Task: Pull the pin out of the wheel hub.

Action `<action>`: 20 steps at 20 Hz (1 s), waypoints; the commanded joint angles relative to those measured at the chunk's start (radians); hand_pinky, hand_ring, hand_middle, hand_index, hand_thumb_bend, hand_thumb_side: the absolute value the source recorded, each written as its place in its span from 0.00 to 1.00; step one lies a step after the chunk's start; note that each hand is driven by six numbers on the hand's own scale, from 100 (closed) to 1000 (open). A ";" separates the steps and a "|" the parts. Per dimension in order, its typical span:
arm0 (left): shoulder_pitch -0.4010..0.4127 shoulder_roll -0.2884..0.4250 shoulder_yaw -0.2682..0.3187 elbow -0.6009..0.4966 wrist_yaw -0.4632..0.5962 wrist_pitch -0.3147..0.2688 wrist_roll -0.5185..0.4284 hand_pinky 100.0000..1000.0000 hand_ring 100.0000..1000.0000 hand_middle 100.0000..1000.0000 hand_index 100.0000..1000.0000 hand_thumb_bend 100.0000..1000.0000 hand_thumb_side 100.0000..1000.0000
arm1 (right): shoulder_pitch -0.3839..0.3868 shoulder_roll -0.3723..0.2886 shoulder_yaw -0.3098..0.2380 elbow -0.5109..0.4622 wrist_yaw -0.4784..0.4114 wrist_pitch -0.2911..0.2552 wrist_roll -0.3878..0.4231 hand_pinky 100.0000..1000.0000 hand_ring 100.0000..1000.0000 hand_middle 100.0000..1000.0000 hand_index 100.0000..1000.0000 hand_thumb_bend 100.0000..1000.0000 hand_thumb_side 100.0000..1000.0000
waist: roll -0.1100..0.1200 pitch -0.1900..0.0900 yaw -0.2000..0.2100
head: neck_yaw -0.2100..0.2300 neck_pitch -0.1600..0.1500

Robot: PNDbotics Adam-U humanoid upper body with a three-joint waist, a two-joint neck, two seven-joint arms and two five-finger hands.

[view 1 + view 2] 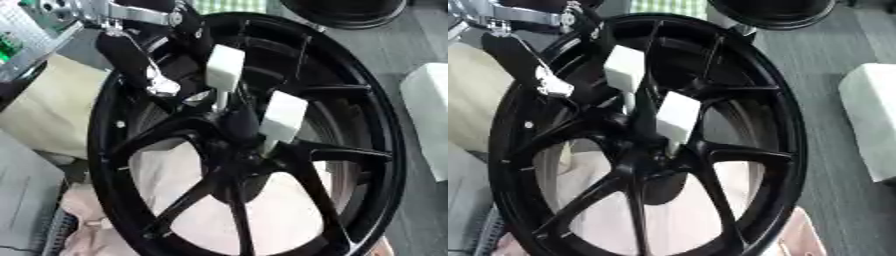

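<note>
Wheel hub [254, 145], black and spoked, fills my view, standing over pale wrapping [280, 205] with grey floor [842, 210] to its right. A white block [870, 120] sits there, well apart. My left hand [131, 55] reaches in from upper left; I cannot tell how its fingers are set. Two white-headed pins [284, 116] stick up near the centre.

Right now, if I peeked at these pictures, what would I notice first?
A big black wheel with thin spokes fills nearly the whole picture. Near its middle, two white blocks stick out from the hub. From the upper left, the robot's left hand reaches in over the rim toward them; its fingers are too dark to read.
</note>
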 commanded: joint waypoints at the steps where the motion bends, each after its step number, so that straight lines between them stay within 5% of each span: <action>1: -0.028 0.024 0.040 -0.030 -0.027 0.005 0.037 0.77 0.79 0.76 0.82 0.27 0.35 | -0.001 -0.019 -0.006 -0.009 0.005 -0.002 0.000 0.61 0.52 0.49 0.58 0.36 0.19 | -0.001 -0.017 -0.002 | 0.001 -0.017; 7: -0.037 0.030 0.066 -0.092 -0.004 0.001 0.076 0.77 0.79 0.76 0.82 0.25 0.36 | -0.001 -0.020 -0.006 -0.009 0.004 -0.003 0.000 0.61 0.52 0.49 0.58 0.35 0.19 | -0.001 -0.016 -0.001 | 0.001 -0.021; 12: -0.049 0.016 0.055 -0.090 0.046 -0.036 0.010 0.78 0.81 0.78 0.82 0.26 0.47 | -0.001 -0.020 -0.004 -0.008 0.004 -0.005 0.002 0.61 0.52 0.49 0.58 0.35 0.19 | -0.002 -0.015 -0.003 | 0.006 -0.025; 20: -0.075 -0.027 0.053 -0.021 0.020 -0.126 -0.084 0.79 0.82 0.77 0.82 0.31 0.44 | -0.002 -0.017 -0.003 -0.008 0.002 -0.006 0.005 0.61 0.52 0.49 0.58 0.34 0.19 | -0.001 -0.013 -0.007 | 0.015 -0.034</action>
